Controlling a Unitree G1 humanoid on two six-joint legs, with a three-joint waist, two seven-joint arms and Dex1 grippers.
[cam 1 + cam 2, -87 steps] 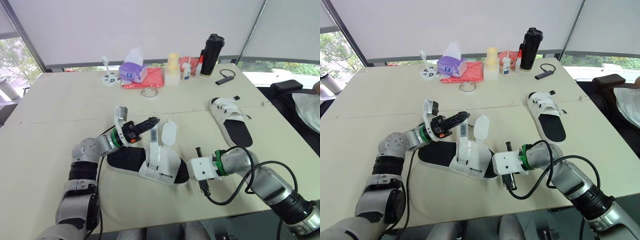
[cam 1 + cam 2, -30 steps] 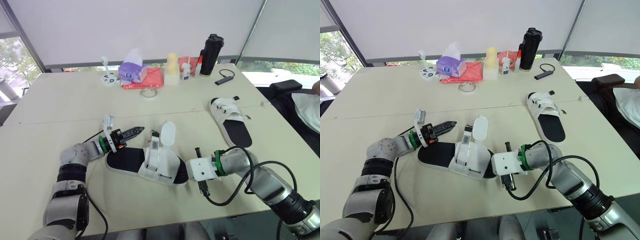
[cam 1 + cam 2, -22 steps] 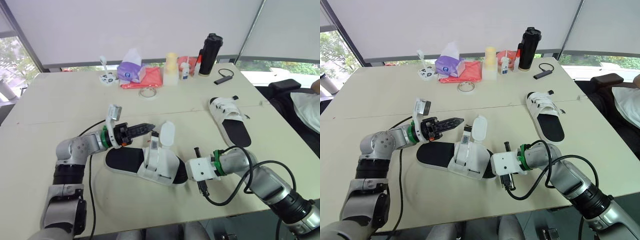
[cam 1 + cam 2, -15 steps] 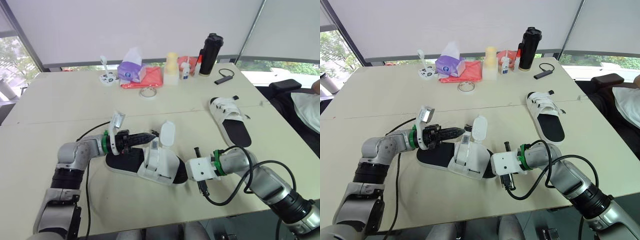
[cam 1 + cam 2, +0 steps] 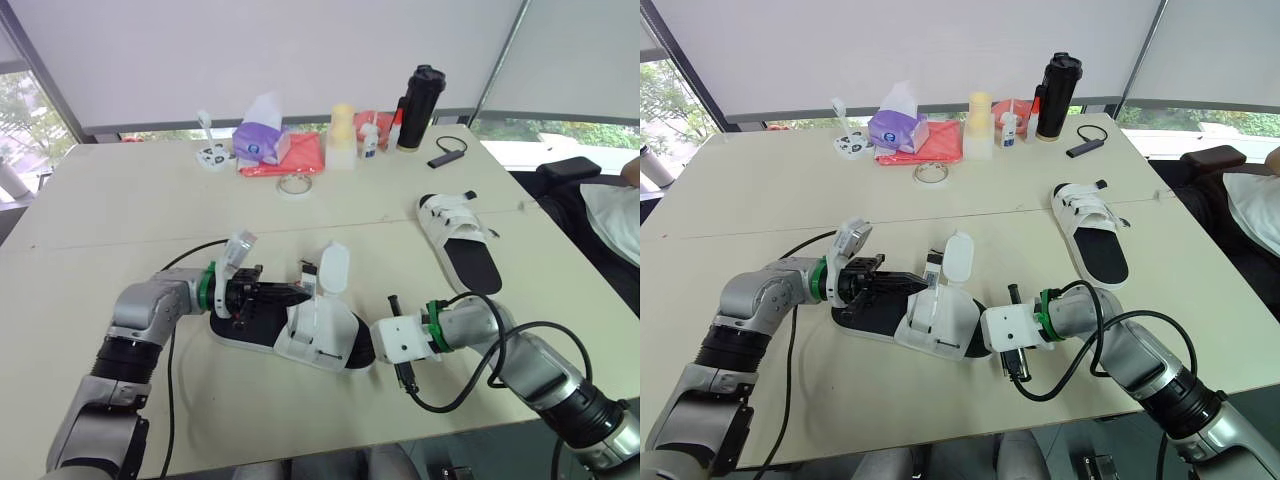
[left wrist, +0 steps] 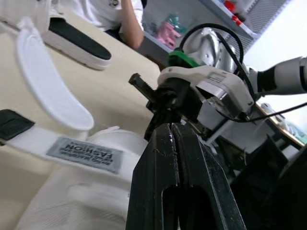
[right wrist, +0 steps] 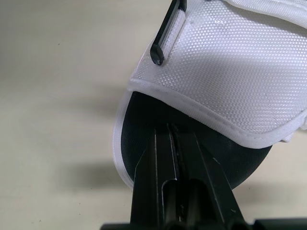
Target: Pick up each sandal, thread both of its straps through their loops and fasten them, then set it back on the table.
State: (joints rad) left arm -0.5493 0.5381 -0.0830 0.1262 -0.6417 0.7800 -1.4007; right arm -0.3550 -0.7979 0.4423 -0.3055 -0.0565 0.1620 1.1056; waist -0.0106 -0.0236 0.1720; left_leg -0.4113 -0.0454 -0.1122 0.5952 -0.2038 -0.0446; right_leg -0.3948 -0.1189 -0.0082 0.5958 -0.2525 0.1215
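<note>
The near sandal, white with a black footbed, lies at the table's front centre. Its two straps stand loose: a rounded one upright, and a labelled one beside it. My left gripper is shut with nothing in it, low over the footbed, its tips close to the labelled strap. My right gripper is shut, its tips resting on the toe of the same sandal. The second sandal lies farther back on the right, away from both grippers.
Along the far edge stand a black bottle, a yellow-topped bottle, a purple tissue pack on a red cloth, and a tape ring. A small black device lies beyond the second sandal. A person sits at the right edge.
My left gripper has let go of the labelled strap, drawn back, then come forward and down over the near sandal's footbed. The right gripper has stayed at the toe.
</note>
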